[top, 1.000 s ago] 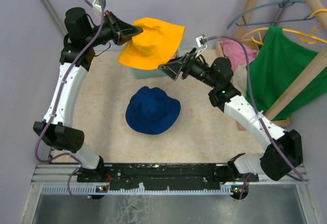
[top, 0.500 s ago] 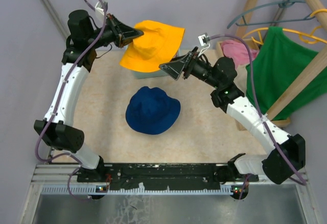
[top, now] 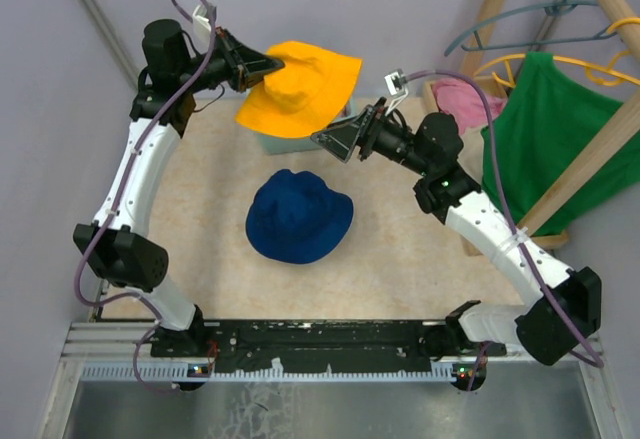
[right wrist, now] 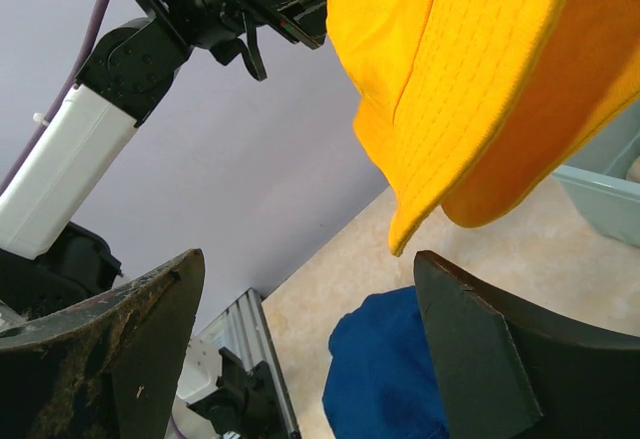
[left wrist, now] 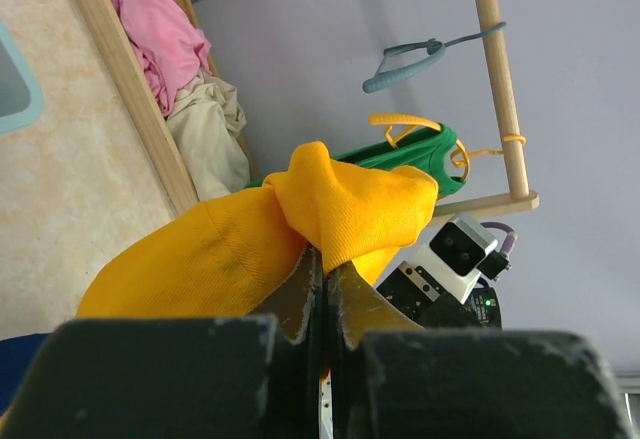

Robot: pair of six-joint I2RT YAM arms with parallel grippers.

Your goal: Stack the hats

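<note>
Two hats matter right now. Left gripper (top: pixel 268 62) is clenched on a pinch of the floppy yellow-orange fabric bucket hat (top: pixel 305 84), which has crept a bit lower, dangling from its fingers (left wrist: pixel 298 304). Right gripper (top: pixel 328 141) waits spread wide just under the brim, grasping nothing. Navy blue fabric bucket hat (top: pixel 298 217) lies flat below, so the stacking drop isn't done yet.

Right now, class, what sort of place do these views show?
Probably a robot test cell staged as a clothing corner: a wooden rack with a green shirt, a yellow hat and a navy hat.
</note>
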